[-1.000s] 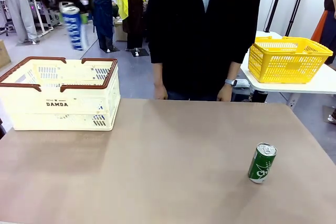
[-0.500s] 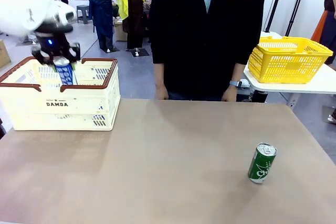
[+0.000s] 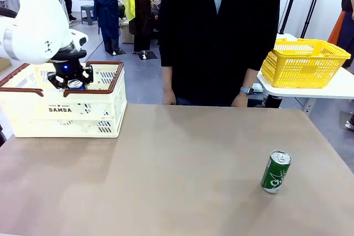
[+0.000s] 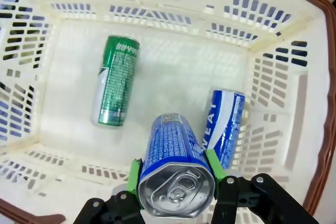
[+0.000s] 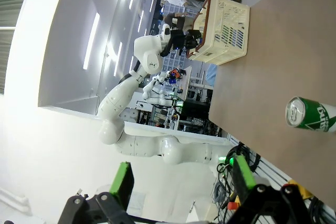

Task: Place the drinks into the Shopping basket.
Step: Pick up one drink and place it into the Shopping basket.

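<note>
My left gripper (image 3: pixel 71 81) is lowered into the cream Shopping basket (image 3: pixel 58 115) at the table's far left, shut on a blue drink can (image 4: pixel 175 164) that it holds upright between its green pads (image 4: pixel 133 177). On the basket floor lie a green can (image 4: pixel 115 87) and a second blue can (image 4: pixel 224 125) lettered in white. Another green can (image 3: pixel 276 171) stands upright on the table at the near right, also seen as the green can (image 5: pixel 311 115) in the right wrist view. My right gripper (image 5: pixel 181 179) is open, with nothing between its fingers, held off the table.
A person in dark clothes (image 3: pixel 218 31) stands at the far edge, hands hanging by the table. A yellow mesh basket (image 3: pixel 303 62) sits on a white side table at the back right. The brown tabletop (image 3: pixel 177 164) between basket and green can is bare.
My left arm has come down from above the basket, carrying the blue can to below its rim. The green can on the table has not moved.
</note>
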Robot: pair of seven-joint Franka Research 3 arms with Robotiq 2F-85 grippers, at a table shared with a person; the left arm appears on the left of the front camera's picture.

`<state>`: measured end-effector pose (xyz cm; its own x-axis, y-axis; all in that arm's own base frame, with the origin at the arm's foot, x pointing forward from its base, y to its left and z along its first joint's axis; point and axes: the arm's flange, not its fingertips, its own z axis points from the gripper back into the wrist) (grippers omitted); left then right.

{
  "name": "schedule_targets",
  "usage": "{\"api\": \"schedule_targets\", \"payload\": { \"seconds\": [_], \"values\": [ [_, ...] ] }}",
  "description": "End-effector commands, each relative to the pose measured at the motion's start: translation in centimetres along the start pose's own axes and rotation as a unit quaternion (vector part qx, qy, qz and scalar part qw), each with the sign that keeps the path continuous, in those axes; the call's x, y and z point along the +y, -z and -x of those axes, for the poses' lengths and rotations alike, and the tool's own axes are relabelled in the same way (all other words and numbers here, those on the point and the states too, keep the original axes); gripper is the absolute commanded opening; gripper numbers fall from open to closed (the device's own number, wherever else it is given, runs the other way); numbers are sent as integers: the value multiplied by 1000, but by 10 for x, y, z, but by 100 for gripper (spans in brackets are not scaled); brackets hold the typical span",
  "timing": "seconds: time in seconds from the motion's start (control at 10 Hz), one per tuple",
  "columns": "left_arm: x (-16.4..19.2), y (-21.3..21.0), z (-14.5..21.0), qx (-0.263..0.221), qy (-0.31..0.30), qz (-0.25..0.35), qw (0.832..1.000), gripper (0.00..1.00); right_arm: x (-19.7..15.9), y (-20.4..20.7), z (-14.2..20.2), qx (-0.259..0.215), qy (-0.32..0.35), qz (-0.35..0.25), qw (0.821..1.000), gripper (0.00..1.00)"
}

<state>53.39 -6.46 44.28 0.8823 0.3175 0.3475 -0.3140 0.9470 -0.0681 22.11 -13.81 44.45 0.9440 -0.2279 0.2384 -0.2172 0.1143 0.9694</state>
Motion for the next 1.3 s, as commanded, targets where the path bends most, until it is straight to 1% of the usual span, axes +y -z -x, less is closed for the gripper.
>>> {"api": "schedule_targets", "payload": {
  "seconds": [0.0, 0.1, 0.4, 0.5, 0.6, 0.9, 1.2],
  "values": [
    [-10, -9, -7, 21, -20, 17, 999, 0, 7, 0, -4, -5, 7, -6, 1000, 100],
    [0, 0, 0, 0, 0, 0, 1000, 0, 7, 0, -4, -5, 7, -6, 1000, 100],
    [0, 0, 0, 0, 0, 0, 1000, 0, 7, 0, -4, -5, 7, -6, 1000, 100],
    [-3, 2, 1, 11, -5, 4, 1000, 0, 7, 0, -4, -5, 7, -6, 1000, 100],
    [-7, 8, -12, 13, -2, -8, 1000, 0, 7, 0, -4, -5, 7, -6, 1000, 100],
    [-9, 32, -44, 29, 3, -9, 1000, 0, 7, 0, -4, -5, 7, -6, 1000, 100],
    [-16, 52, -54, 57, 15, -9, 998, 0, 7, 0, -4, -5, 7, -6, 1000, 100]
  ]
}}
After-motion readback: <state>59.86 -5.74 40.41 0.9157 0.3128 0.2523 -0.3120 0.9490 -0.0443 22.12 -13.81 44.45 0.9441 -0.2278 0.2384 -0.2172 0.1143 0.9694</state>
